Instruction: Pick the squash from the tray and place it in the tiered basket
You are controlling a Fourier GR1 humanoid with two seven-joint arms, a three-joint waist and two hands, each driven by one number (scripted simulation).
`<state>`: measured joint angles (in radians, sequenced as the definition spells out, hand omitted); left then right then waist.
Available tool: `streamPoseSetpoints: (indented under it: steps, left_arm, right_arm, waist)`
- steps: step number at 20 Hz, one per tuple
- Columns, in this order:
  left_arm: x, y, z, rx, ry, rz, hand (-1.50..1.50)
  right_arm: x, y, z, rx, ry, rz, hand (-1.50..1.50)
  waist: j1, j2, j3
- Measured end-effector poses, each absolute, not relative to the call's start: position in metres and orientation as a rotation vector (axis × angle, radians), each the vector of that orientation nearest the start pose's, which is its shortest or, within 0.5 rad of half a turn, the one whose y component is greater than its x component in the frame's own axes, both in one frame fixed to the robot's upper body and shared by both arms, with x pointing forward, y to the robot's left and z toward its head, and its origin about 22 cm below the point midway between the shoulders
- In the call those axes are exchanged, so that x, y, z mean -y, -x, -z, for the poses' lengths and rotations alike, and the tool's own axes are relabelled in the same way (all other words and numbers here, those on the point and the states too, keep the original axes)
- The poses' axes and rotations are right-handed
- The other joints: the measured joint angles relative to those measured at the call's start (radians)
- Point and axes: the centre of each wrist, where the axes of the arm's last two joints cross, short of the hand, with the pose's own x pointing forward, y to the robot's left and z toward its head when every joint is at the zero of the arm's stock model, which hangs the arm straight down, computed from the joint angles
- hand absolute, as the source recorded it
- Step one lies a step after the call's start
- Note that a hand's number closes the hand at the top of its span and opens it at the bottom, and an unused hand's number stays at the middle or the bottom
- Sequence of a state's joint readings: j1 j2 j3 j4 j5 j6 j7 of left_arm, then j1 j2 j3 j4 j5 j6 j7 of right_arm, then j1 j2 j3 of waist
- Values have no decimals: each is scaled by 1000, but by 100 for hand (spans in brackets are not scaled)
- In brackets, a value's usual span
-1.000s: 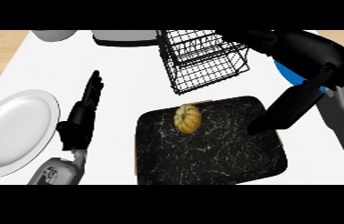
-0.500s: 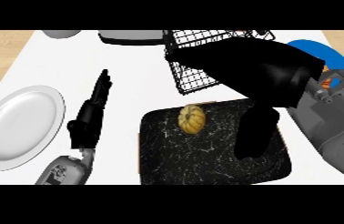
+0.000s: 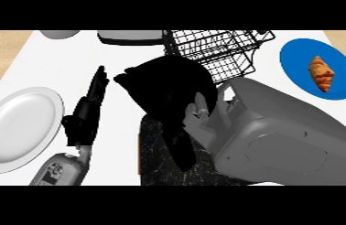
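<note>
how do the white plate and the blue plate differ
The white plate lies at the counter's left edge, beside the left hand, and carries nothing. The blue plate lies at the far right, beside the wire basket, and holds a croissant. Both are round.

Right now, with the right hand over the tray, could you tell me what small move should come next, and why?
Probably ease the right hand down and close it only once the squash is felt. The hand hangs over the dark tray beside the tiered basket and hides the squash, so no grasp can be confirmed. The left hand rests open at the left.
</note>
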<state>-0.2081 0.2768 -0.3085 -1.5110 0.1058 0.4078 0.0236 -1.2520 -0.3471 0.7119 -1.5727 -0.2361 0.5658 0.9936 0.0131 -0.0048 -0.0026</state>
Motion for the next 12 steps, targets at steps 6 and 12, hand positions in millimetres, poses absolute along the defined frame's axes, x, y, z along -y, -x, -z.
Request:
streamPoseSetpoints:
  steps: [6, 12]
  left_arm:
    - [-201, -270, -33, 1655, -189, 110, 0]
    - [-204, -272, -32, 1653, -196, 106, 0]
  right_arm:
    - [-4, -278, -268, 1134, 376, -1869, -150]
    - [-13, -280, -257, 1034, 408, -1911, -150]
  waist:
    - [-9, -2, 1]
    - [-17, -3, 1]
